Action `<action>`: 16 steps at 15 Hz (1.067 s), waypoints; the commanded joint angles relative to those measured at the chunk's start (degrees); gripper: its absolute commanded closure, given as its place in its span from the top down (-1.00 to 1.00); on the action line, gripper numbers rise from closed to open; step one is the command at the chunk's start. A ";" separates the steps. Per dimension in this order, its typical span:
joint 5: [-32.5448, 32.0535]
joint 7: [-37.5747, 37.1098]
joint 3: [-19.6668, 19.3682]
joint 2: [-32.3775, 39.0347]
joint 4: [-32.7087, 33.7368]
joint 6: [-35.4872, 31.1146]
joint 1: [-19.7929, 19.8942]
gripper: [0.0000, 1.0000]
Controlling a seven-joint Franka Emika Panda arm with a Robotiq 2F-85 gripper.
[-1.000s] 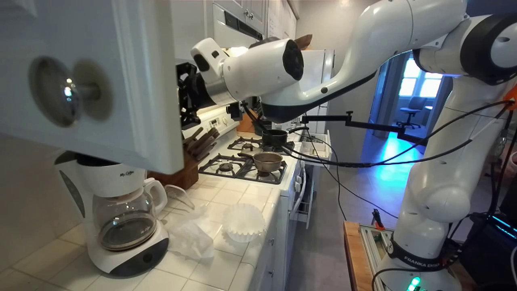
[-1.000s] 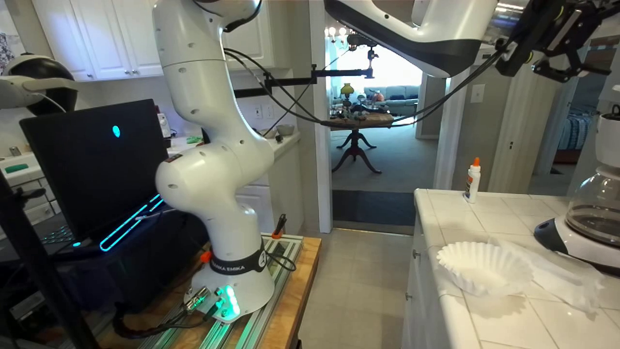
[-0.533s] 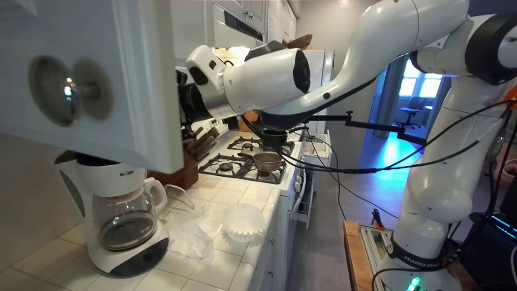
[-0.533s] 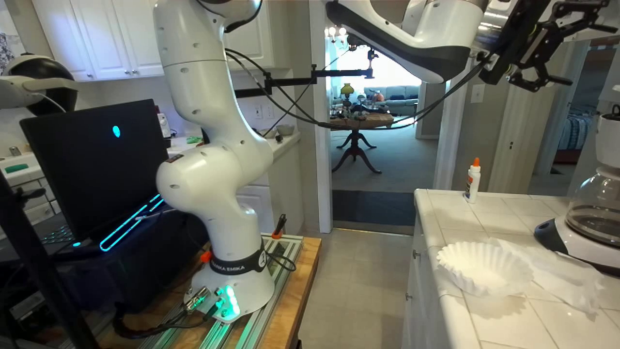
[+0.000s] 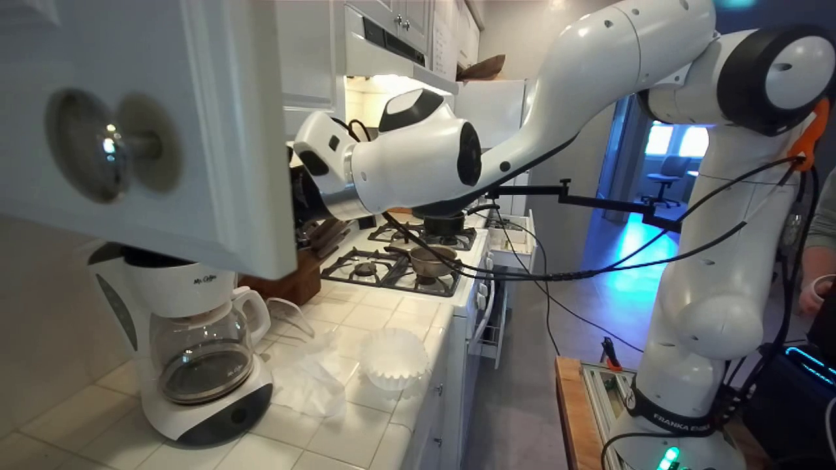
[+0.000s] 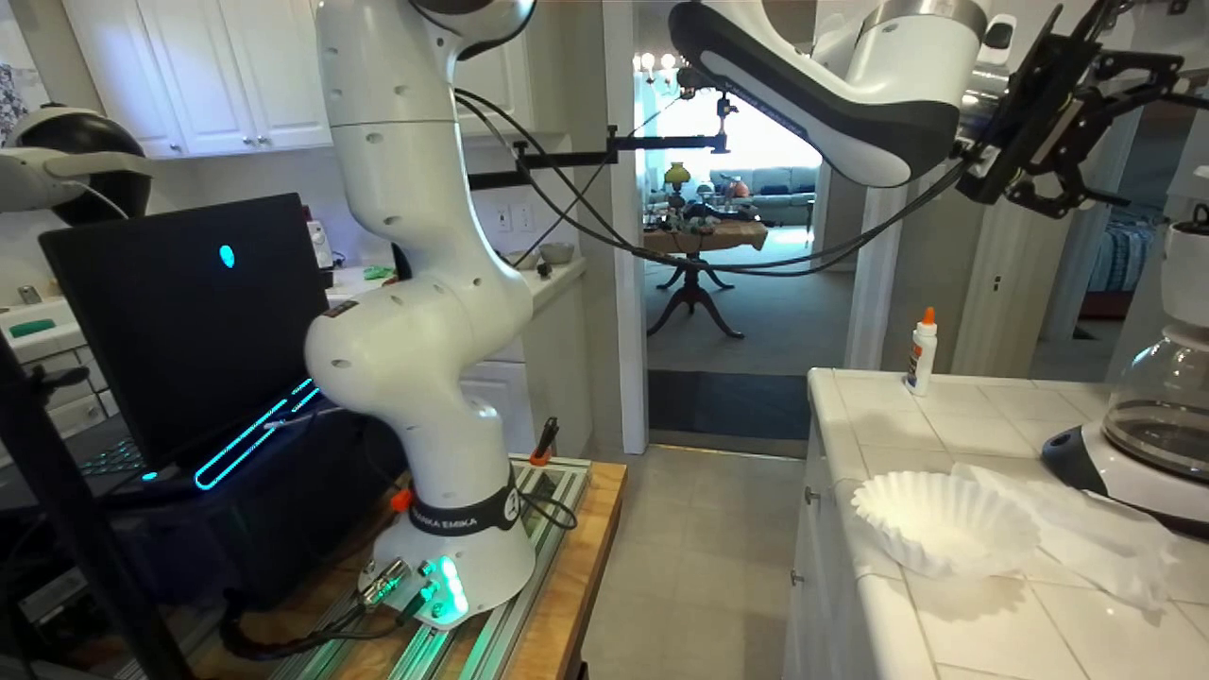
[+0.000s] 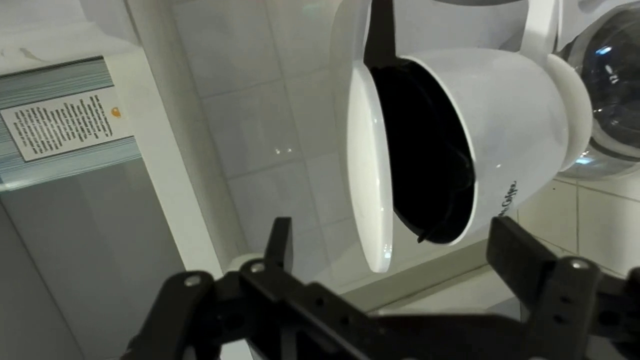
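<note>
My gripper (image 7: 392,237) is open and empty. In the wrist view its fingers stand wide apart, with the raised white lid (image 7: 369,170) of the coffee maker (image 7: 510,110) showing between and beyond them. The lid stands open from the black basket opening (image 7: 430,160); no contact shows. In an exterior view the gripper (image 6: 1152,149) is above the counter, near the coffee maker (image 6: 1192,283) at the right edge. In an exterior view the coffee maker (image 5: 186,290) shows with its glass carafe (image 5: 206,362), while the gripper is mostly hidden behind the cabinet door.
A white paper filter (image 5: 393,359) and a crumpled clear bag (image 5: 310,385) lie on the tiled counter (image 6: 978,628). A cabinet door (image 5: 228,130) hangs above the coffee maker. A knife block (image 5: 294,277), stove pan (image 5: 432,261) and glue bottle (image 6: 921,357) also show.
The arm has lowered the gripper and shifted its wrist. The gripper stays open. A person's arm has come into view at the right edge of an exterior view.
</note>
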State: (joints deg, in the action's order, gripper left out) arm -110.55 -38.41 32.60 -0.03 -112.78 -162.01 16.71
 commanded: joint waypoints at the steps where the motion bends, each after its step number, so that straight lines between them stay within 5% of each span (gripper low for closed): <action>1: -7.50 -4.00 0.43 5.47 5.09 -0.82 -0.43 1.00; 8: 3.63 8.80 -0.15 8.20 4.42 -5.59 -0.09 1.00; 16: 2.26 6.58 -0.06 7.12 3.07 -4.35 -0.06 1.00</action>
State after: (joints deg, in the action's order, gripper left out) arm -108.30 -31.82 32.54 7.08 -109.71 -166.36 16.65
